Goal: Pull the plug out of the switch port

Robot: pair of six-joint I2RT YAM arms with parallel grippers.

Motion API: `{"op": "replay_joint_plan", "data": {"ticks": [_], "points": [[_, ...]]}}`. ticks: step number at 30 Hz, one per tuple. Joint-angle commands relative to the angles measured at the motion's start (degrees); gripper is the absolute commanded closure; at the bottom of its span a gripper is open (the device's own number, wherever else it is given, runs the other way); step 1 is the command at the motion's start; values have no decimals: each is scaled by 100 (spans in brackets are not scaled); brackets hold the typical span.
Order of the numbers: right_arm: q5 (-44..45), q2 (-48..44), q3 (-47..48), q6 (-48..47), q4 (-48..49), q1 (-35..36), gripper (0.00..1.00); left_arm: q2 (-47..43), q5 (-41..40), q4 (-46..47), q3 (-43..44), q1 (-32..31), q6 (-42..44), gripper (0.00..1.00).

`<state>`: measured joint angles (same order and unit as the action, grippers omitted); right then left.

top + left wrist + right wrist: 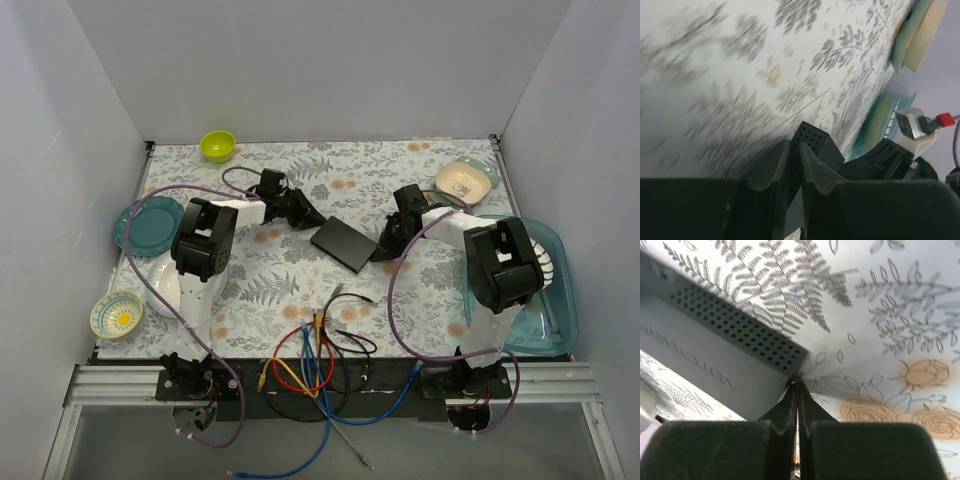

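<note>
The switch [343, 243] is a flat dark box lying mid-table on the floral cloth. My left gripper [312, 218] is at its far left corner. In the left wrist view its fingers [772, 165] stand with only a narrow slit between them, and the switch's perforated corner [815, 140] is just past the tips. My right gripper [383, 247] is at the switch's right corner. It is shut, with its tips [796, 385] touching the corner of the switch [715, 350]. No ports and no plug in the switch show in any view.
Loose red, blue, yellow and black cables [315, 350] lie at the front edge. A green bowl [217, 145] is at the back left and a teal plate [140, 225] and patterned bowl [116, 313] at the left. A cream dish [465, 180] and clear bin [555, 300] are at the right.
</note>
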<state>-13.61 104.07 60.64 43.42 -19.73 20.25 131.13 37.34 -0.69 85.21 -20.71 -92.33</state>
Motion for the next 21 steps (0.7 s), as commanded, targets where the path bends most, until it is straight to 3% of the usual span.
{"op": "replay_joint_plan", "data": {"ticks": [1,9,21], "points": [[315,543,501,-228,478,-3,99,-1148,98,-494,-1189,-223,76,87],[235,966,1081,-229,408,-4,99,-2135,-438,-484,-2184,67,-215,87],[332,1353,1617,-483,329,-100,99,-1899,-676,-740,-1877,760,49,83]]}}
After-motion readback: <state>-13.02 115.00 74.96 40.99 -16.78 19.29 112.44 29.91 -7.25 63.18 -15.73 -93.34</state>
